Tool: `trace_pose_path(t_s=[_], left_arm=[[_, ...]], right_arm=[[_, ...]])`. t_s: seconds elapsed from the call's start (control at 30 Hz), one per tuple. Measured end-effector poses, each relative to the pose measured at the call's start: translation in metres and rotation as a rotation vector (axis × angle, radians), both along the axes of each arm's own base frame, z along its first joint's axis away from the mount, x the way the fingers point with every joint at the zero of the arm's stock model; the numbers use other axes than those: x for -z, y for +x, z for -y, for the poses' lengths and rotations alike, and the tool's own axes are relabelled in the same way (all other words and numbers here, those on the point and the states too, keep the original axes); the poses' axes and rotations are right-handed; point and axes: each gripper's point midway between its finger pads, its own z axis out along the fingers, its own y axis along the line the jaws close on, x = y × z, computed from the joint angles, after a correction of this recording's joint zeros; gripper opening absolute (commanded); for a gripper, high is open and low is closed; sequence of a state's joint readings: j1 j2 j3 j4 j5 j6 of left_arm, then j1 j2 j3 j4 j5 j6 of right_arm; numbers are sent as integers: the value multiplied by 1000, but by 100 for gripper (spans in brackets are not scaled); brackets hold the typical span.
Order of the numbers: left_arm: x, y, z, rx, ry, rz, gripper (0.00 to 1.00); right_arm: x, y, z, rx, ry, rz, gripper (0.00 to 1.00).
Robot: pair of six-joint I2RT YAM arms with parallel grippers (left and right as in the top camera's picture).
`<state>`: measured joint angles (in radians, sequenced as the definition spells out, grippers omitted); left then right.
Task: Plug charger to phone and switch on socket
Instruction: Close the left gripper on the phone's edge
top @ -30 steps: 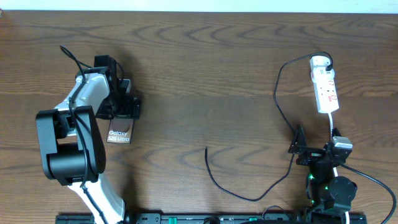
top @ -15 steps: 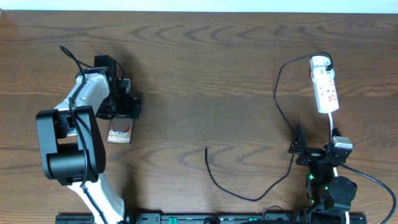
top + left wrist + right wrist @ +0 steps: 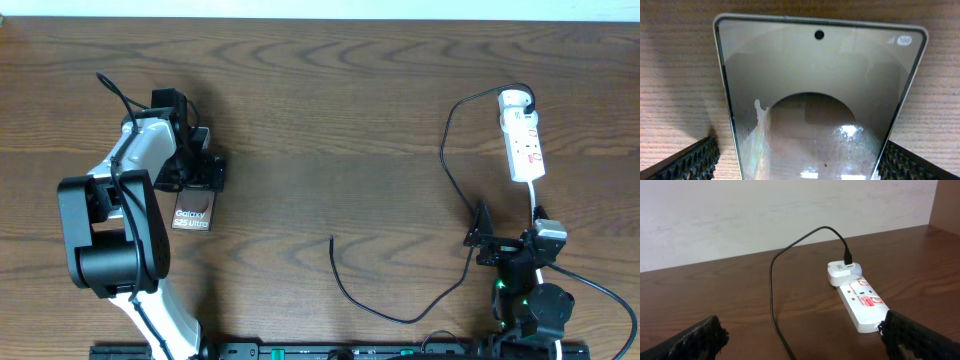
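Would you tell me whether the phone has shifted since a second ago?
No. In the overhead view the phone lies at the same spot against the table's wood grain.

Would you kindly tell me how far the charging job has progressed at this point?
Done: the charger is plugged into the white adapter on the power strip. In hand: the left gripper straddles the Galaxy phone, lying flat. Left: the connector tip lies loose mid-table, unplugged; the open right gripper holds nothing; whether the strip is on is unclear.
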<state>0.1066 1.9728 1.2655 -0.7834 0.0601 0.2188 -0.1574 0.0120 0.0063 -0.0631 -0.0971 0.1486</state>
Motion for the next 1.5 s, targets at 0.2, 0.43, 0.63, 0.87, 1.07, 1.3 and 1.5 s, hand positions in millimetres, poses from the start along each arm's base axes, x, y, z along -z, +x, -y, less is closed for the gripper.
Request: trace_pose_path(t_s=[0.2,0.43,0.63,0.87,1.07,1.3,1.5], left_arm=[[0,-4,0,0,-2,-14,98],[2,-4,0,5,4,0,98],[1,-4,0,8,4,8,98],[2,-5,0,19,4,5,98],[2,-7,0,24,4,-2,98],[1,-10,0,46,5,-14,98],[2,-11,0,49,5,-18,98]], right_arm=[[0,0,0,0,0,0,99],[0,0,0,0,0,0,99],[0,0,0,0,0,0,99],[0,0,0,0,0,0,99],[0,0,0,0,0,0,99],[0,0,0,0,0,0,99],[0,0,0,0,0,0,99]])
